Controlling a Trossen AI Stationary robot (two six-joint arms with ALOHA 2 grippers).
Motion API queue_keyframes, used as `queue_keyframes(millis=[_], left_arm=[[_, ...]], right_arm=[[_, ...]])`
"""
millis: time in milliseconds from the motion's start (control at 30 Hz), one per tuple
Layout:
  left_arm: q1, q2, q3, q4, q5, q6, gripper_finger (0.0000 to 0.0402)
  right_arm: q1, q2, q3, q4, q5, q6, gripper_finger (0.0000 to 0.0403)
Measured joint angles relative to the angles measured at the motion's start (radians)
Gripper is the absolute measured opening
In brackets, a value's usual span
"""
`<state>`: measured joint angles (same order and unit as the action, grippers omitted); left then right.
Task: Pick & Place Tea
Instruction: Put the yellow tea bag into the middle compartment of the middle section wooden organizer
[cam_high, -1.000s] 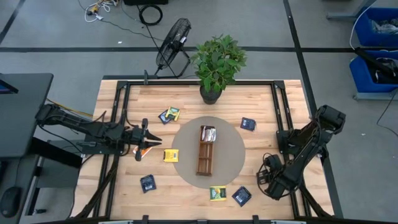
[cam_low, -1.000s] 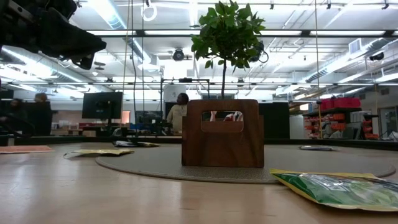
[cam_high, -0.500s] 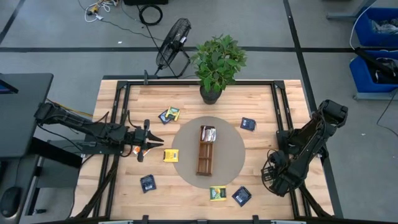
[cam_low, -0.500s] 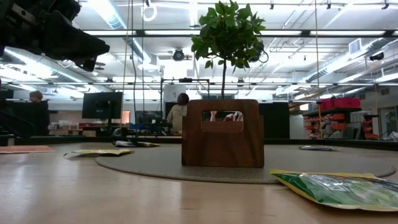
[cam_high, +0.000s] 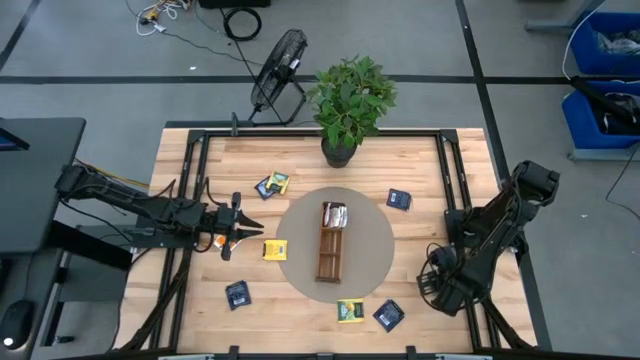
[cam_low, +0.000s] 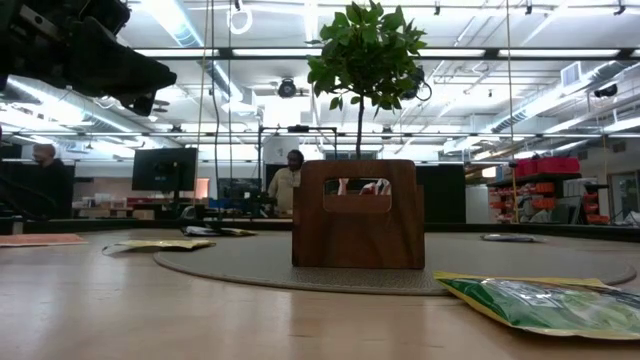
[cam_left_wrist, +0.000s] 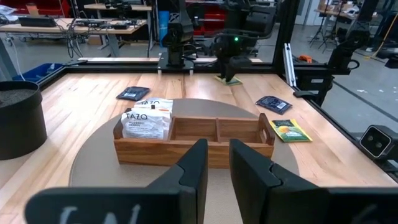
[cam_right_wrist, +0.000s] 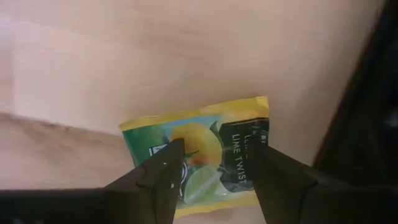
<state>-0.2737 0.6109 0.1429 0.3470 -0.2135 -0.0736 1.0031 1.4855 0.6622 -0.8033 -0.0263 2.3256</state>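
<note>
Tea sachets lie scattered flat on the wooden table (cam_high: 420, 160), around a round grey mat (cam_high: 375, 250) at its middle. Largest first: a potted plant (cam_high: 350, 100) stands at the far edge of the table; a narrow wooden tray (cam_high: 331, 252) sits on the mat, with white-labelled sachets (cam_left_wrist: 146, 121) upright in its far compartment. Left gripper (cam_high: 245, 222) hovers left of the mat, fingers (cam_left_wrist: 194, 168) nearly together with a slim gap, nothing visible between them; an orange sachet (cam_high: 229, 243) lies on the table just below it. Right gripper (cam_high: 432, 285) points down at the near right corner, fingers (cam_right_wrist: 163, 171) apart, straddling a green-yellow lime sachet (cam_right_wrist: 205, 146) that lies flat on the table. Loose sachets: yellow (cam_high: 274, 250) at the mat's left edge, navy (cam_high: 238, 294) near left, green-yellow (cam_high: 350, 311) and navy (cam_high: 388, 315) at the near side, navy (cam_high: 399, 199) far right, a navy-and-yellow pair (cam_high: 272, 184) far left.
</note>
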Motion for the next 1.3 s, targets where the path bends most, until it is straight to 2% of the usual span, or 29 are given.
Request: queue_keyframes(millis=[100,300,433,767,933,1167,1300], left_arm=[[0.000,0.000,0.000,0.001,0.000,0.002,0.0069],[0.000,0.000,0.000,0.006,0.000,0.006,0.0069],[0.000,0.000,0.000,0.007,0.000,0.006,0.0069],[0.000,0.000,0.000,0.007,0.000,0.006,0.0069],[0.000,0.000,0.000,0.008,0.000,0.006,0.0069],[0.000,0.000,0.000,0.008,0.000,0.006,0.0069],[0.000,0.000,0.000,0.008,0.000,0.006,0.0069]], right_arm=[[-0.011,0.002,-0.001,0.019,0.041,-0.004,0.0189],[-0.052,0.009,0.033,0.044,0.244,-0.044,0.0189],[-0.055,0.009,0.047,0.053,0.324,-0.061,0.0189],[-0.055,0.009,0.048,0.029,0.296,-0.056,0.0189],[-0.055,0.009,0.039,0.030,0.193,-0.056,0.0189],[-0.058,0.040,0.018,0.067,0.195,-0.067,0.0188],[-0.057,0.045,0.018,0.067,0.192,-0.064,0.0170]])
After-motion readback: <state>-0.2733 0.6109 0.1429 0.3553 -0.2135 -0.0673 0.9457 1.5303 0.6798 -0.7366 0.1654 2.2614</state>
